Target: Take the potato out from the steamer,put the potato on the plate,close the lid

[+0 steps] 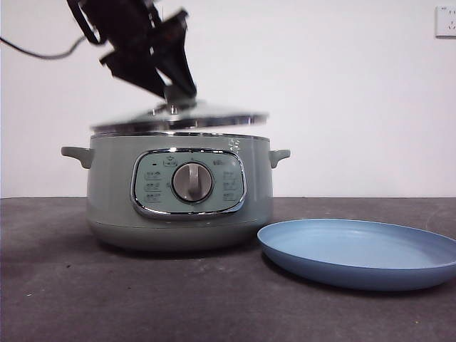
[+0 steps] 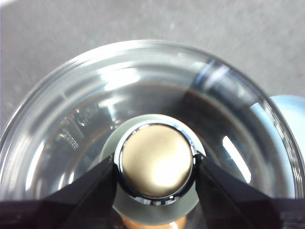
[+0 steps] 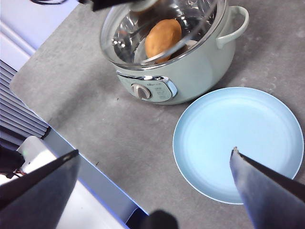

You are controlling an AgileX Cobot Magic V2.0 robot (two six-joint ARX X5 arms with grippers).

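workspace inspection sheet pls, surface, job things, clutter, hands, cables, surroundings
surface: dark grey table, matte, speckled.
steamer: upright, dial facing the front camera.
lid: raised slightly off the steamer rim and tilted, held by its knob.
potato: inside the steamer, seen through the glass lid.
plate: beside the steamer, nothing on it.
clutter: nothing seen.
left hand: shut on the lid knob, a jaw on each side.
right hand: open, raised off to the side of the plate, holding nothing.
cables: one dark cable runs by the arm at upper left.
surroundings: white wall with a socket at top right.
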